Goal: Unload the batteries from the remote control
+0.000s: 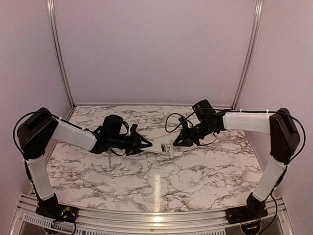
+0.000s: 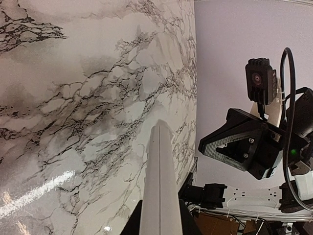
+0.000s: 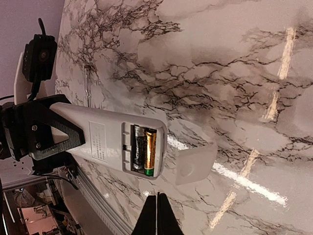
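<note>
Now | left gripper [image 1: 148,144] pinching remote control [image 3: 105,139] (2 batteries [image 3: 144,150] inside) | right gripper [image 3: 156,218] pressed together, empty

The left gripper [image 3: 61,133] is clamping one end of the remote control [image 3: 105,139], which is facing the camera with its battery compartment [image 3: 143,149] lying open. Two batteries [image 3: 145,151] are sitting side by side in it, one dark, one gold-coloured with a green end. A small white cover [image 3: 195,164] is showing just past the remote's free end, against the marble table [image 3: 220,63]. The right gripper [image 3: 156,215] is showing at the bottom edge, its fingers pressing tight together
</note>
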Motion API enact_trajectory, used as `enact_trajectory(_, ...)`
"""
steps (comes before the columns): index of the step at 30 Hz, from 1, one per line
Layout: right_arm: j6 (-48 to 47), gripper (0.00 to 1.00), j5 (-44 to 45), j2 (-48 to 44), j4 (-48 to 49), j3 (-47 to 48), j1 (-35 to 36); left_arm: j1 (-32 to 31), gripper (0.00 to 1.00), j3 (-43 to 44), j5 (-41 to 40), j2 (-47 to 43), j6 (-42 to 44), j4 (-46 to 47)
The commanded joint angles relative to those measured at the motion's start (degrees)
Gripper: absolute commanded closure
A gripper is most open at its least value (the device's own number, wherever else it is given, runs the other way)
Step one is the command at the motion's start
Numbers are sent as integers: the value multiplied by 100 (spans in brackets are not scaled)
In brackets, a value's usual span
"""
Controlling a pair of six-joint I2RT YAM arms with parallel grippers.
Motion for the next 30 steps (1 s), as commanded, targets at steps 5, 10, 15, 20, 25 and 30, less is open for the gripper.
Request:
enact_trajectory(5, -154, 96, 167, 145, -104, -38, -20, 39, 100, -45, -161, -290, 440, -528)
enact_trajectory(10, -192, 96, 191, 150, -133, -18, -16, 44, 100, -45, -210, -385, 618, -758)
enact_trajectory(15, -274, 92, 211, 92, -183, 39, -19, 39, 100, -128, -262, -581, 799, -1021)
enact_trajectory(20, -378, 89, 224, 30, -305, 84, -13, 39, 100, -485, -156, -754, 804, -925)
enact_trajectory(25, -474, 87, 324, -104, -475, 169, -15, 39, 100, -944, -118, -1006, 770, -819)
enact_trajectory(30, -512, 80, 383, -206, -544, 241, -11, 30, 100, -1394, -194, -1114, 517, -390)
